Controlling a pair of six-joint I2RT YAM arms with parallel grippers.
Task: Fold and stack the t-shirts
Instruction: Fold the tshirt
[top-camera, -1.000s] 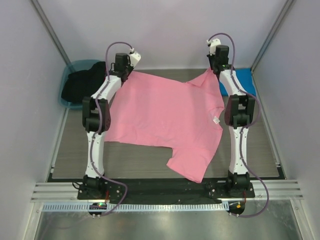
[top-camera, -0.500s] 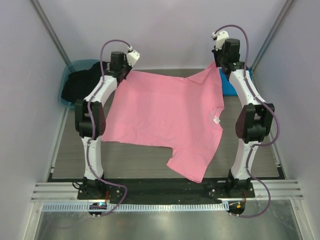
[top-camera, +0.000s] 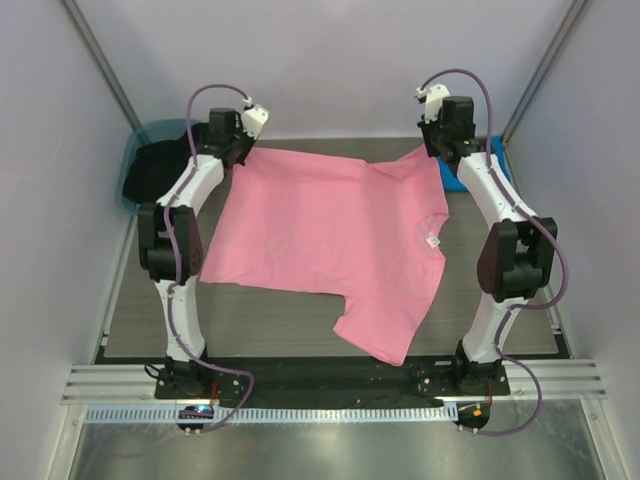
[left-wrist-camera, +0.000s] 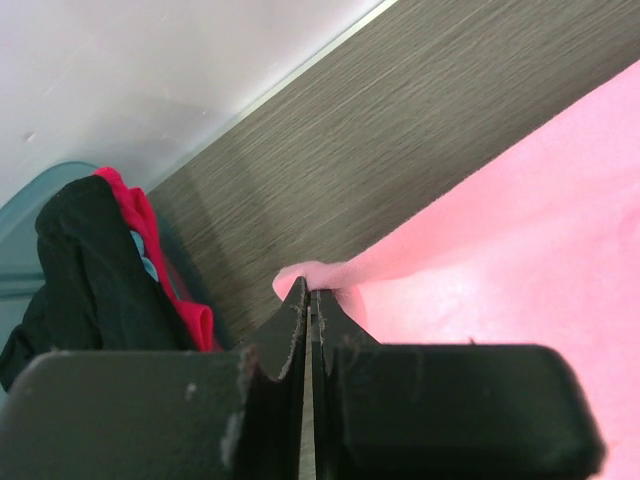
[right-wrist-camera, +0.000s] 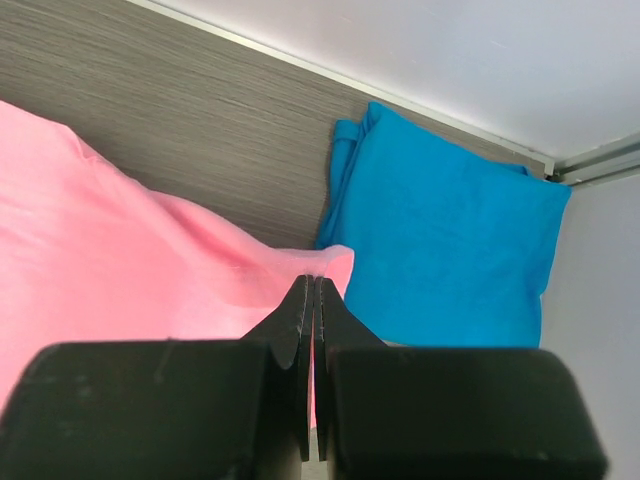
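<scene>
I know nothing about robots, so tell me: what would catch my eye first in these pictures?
A big pink t-shirt lies spread across the middle of the table, its two far corners pinched by the left gripper and the right gripper. Next, a folded blue t-shirt lies in the far right corner, and a teal tub holding dark clothes sits at the far left.
</scene>
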